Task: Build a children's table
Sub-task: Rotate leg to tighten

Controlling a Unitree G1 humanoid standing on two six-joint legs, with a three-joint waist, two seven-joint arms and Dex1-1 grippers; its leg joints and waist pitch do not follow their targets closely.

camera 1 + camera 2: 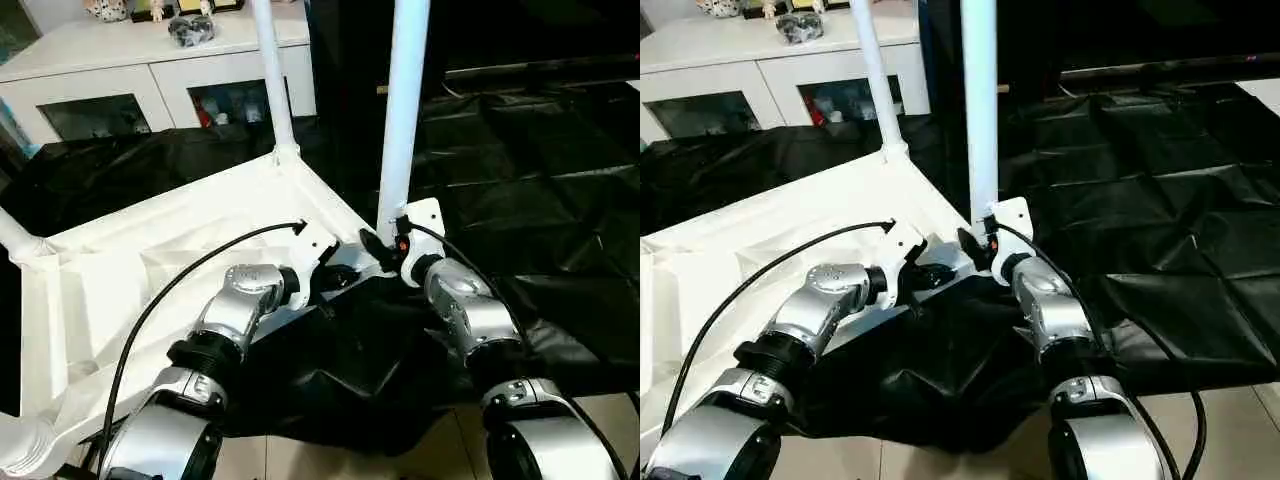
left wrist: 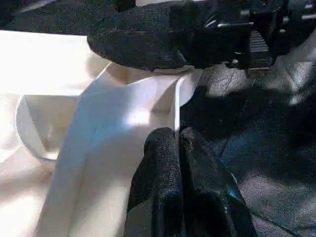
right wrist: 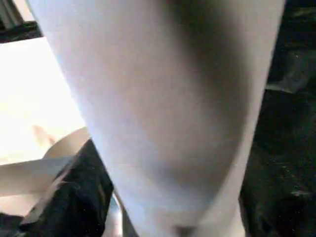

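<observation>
The white plastic rectangular tabletop [image 1: 150,290] lies ribbed underside up on the black-draped table [image 1: 540,200], its near corner at the table's front edge. The left tool [image 2: 177,143] is closed on the thin corner rim. The right tool [image 1: 385,252] appears to straddle the near long white tubular leg [image 1: 405,110] at its socket, fingers spread, grip unclear; open black cloth lies to its right.

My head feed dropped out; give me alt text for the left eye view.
A white plastic rectangular tabletop lies upside down on black sheeting, two white tubular legs rising from its right-hand corners. The right pincer is at the nearer leg's base; the left pincer is at the top's edge.
</observation>
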